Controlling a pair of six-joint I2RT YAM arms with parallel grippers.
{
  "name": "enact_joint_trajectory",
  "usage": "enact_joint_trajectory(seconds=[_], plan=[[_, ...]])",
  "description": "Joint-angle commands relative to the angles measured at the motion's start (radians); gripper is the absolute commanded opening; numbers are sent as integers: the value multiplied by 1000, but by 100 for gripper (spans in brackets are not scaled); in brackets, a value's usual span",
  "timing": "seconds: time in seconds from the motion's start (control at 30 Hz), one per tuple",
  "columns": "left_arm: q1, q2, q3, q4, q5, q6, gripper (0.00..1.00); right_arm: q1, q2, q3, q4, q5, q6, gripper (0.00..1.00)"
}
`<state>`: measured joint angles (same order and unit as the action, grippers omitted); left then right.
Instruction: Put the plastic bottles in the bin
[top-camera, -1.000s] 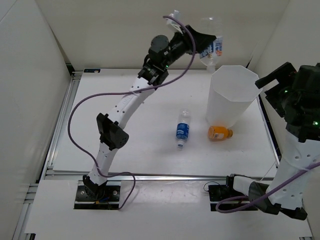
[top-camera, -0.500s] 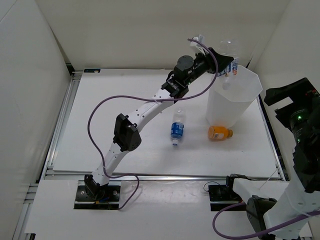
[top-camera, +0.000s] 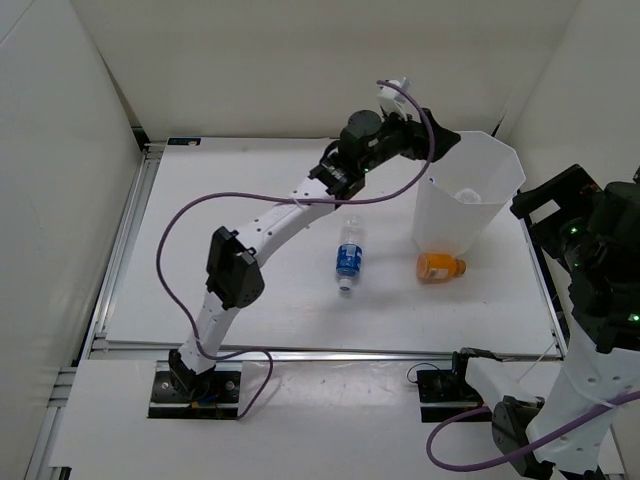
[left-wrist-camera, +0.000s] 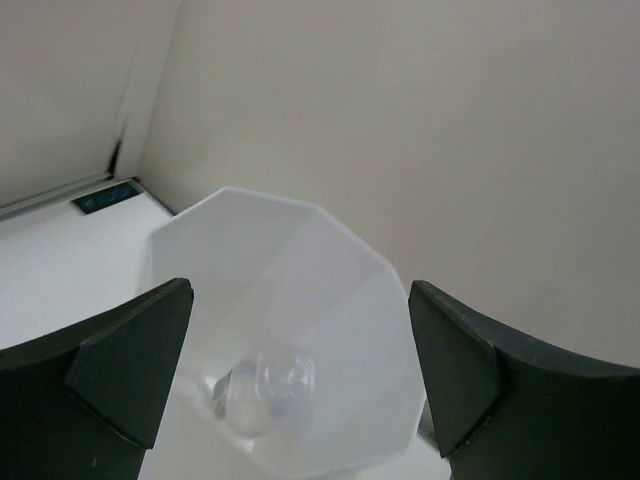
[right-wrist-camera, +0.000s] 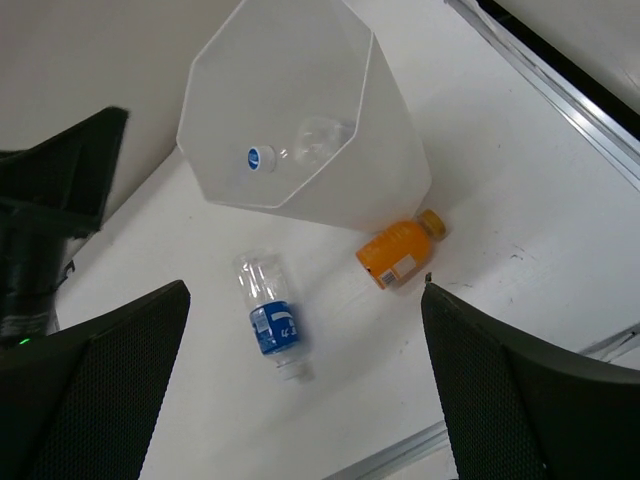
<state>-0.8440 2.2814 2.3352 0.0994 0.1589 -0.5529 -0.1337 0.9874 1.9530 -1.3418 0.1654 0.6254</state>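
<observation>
- Top view: the left gripper (top-camera: 443, 147) hangs right at the rim of the bin (top-camera: 452, 218); how far apart its fingers are does not show from here. The right gripper (top-camera: 541, 194) is raised on the bin's other side. The bin looks tall and light, so a sideways pull-away could clip the rim and tip it. On the table (top-camera: 200, 170), the blue-label bottle (top-camera: 347, 258) lies well apart from the bin, and the orange bottle (top-camera: 440, 266) lies at the bin's foot.
- Left wrist view: the fingers are spread wide with nothing between them, looking down into the bin. A clear bottle (left-wrist-camera: 268, 385) lies at the bottom. The danger here is the same one: a finger catching the bin's wall on the way out.
- Right wrist view: this gripper's fingers are also wide apart and empty. Two bottles lie inside the bin, one of them the blue-capped bottle (right-wrist-camera: 262, 157). The orange bottle sits just beside the bin's wall, so a finger going down on that side could wedge there or shove the bin. Both bottles outside the bin lie on their sides and may roll under an off-centre pinch.
</observation>
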Motion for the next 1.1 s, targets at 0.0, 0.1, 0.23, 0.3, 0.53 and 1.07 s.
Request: enact_joint_trajectory(seconds=[0.0, 0.1, 0.23, 0.3, 0.53, 1.07], plan=[[68, -302, -126, -53, 44, 120, 100, -3, -20, -73, 49, 3, -1, 100], [127, -489, -385, -130, -52, 120, 100, -3, -29, -120, 81, -41, 10, 100], [213, -628, -716, -252, -132, 47, 100, -3, -29, -149, 90, -89, 19, 100], [240, -611, -749, -305, -69, 38, 100, -3, -20, -166, 101, -99, 19, 100], [217, -412, -697, -499, 37, 77, 100, -3, -20, -216, 110, -122, 10, 100], [166, -151, -609, -629, 106, 81, 100, -3, 8, -235, 110, -86, -12, 100]])
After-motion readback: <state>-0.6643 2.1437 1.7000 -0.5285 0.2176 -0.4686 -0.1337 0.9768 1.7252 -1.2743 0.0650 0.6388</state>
